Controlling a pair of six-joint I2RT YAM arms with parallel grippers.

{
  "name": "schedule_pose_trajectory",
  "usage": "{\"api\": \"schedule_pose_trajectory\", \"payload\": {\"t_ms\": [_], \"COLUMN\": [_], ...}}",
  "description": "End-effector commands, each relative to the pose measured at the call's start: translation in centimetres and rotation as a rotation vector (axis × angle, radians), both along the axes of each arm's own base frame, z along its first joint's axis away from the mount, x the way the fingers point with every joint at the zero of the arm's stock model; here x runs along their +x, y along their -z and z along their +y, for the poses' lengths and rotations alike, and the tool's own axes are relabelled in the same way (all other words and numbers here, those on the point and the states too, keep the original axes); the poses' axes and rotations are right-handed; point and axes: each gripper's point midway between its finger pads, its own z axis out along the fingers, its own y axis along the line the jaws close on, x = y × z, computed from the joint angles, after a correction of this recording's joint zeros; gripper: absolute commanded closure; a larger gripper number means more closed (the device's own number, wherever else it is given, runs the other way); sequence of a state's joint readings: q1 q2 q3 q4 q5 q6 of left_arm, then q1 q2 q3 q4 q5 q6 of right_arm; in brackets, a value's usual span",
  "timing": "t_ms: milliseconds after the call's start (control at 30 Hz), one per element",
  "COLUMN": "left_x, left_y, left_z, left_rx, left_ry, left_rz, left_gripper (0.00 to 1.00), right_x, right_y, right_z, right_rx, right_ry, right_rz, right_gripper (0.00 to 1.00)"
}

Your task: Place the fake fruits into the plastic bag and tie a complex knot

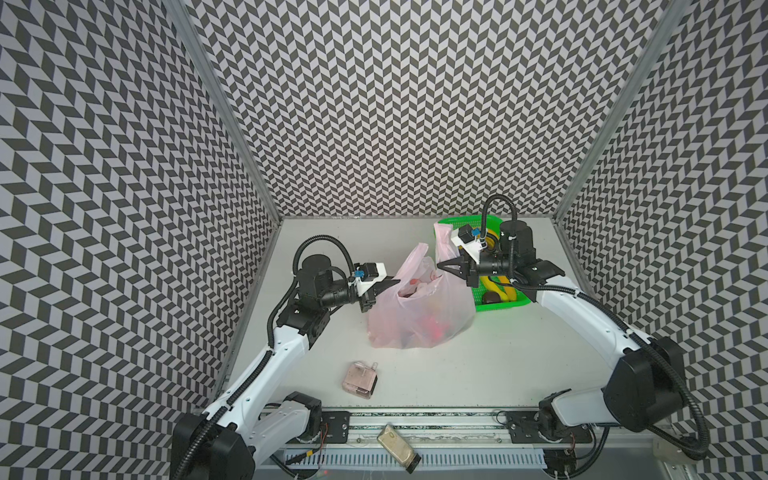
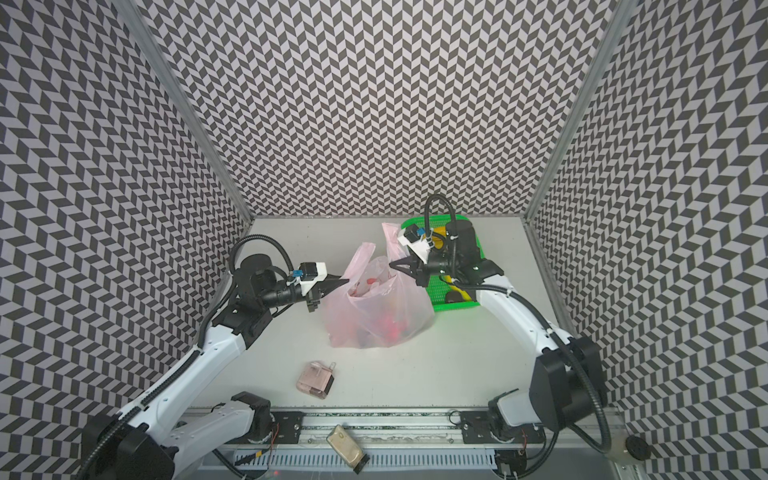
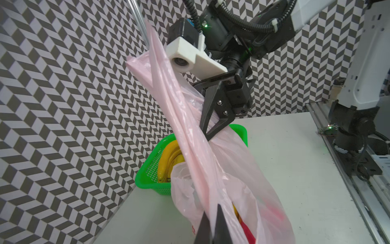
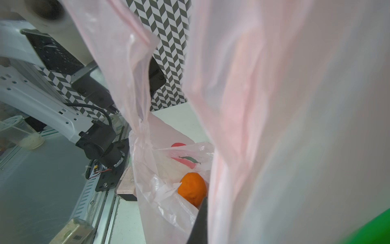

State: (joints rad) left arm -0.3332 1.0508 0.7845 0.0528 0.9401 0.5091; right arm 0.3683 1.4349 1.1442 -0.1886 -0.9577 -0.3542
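Note:
The pale pink plastic bag [image 1: 419, 316] [image 2: 374, 316] stands mid-table with its mouth held up. My left gripper [image 1: 395, 283] [image 3: 213, 213] is shut on the bag's left handle [image 1: 415, 257]. On the right handle [image 1: 442, 241], my right gripper [image 1: 439, 264] [image 3: 207, 136] looks shut; film hides one finger in the right wrist view. An orange [image 4: 192, 188] and red fruits [image 1: 432, 328] lie inside the bag. Yellow bananas [image 3: 168, 156] and a dark brown round fruit [image 1: 491, 297] lie in the basket. No knot is in view; the handles stand apart.
A green mesh basket [image 1: 496, 308] [image 2: 455, 307] sits at the back right, touching the bag. A small pinkish clear box [image 1: 360, 380] [image 2: 315, 378] lies near the front. A tan flat object [image 1: 398, 446] rests on the front rail. Patterned walls close three sides.

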Motion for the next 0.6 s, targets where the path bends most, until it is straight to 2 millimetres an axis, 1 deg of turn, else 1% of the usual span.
{"api": "schedule_pose_trajectory", "payload": {"t_ms": [0,167,233,333,467,567], "left_x": [-1.6,-2.4,-2.2,-2.1,-2.0,-1.8], "left_y": [0.3,1.5,1.8,1.9,1.6,1.3], "left_z": [-0.9,-1.9,-2.2,-2.6,-3.0,-3.1], "left_rx": [0.051,0.105,0.125,0.140,0.148,0.157], "left_ry": [0.119,0.177,0.183,0.192,0.205,0.209], "left_rz": [-0.070,-0.072,-0.062,-0.054,-0.052,-0.040], "left_gripper": [1.00,1.00,1.00,1.00,1.00,1.00], "right_x": [-1.0,-1.4,-1.6,-1.6,-2.1,-2.4], "right_y": [0.2,0.1,-0.1,-0.7,-1.8,-2.2], "right_z": [0.4,0.3,0.3,-0.4,-1.6,-2.4], "right_rx": [-0.013,-0.014,-0.011,0.000,0.049,0.070], "right_ry": [-0.075,-0.087,-0.094,-0.085,-0.080,-0.064], "right_rz": [-0.039,-0.048,-0.054,-0.072,-0.091,-0.107], "right_gripper": [0.85,0.77,0.72,0.66,0.52,0.45]}}
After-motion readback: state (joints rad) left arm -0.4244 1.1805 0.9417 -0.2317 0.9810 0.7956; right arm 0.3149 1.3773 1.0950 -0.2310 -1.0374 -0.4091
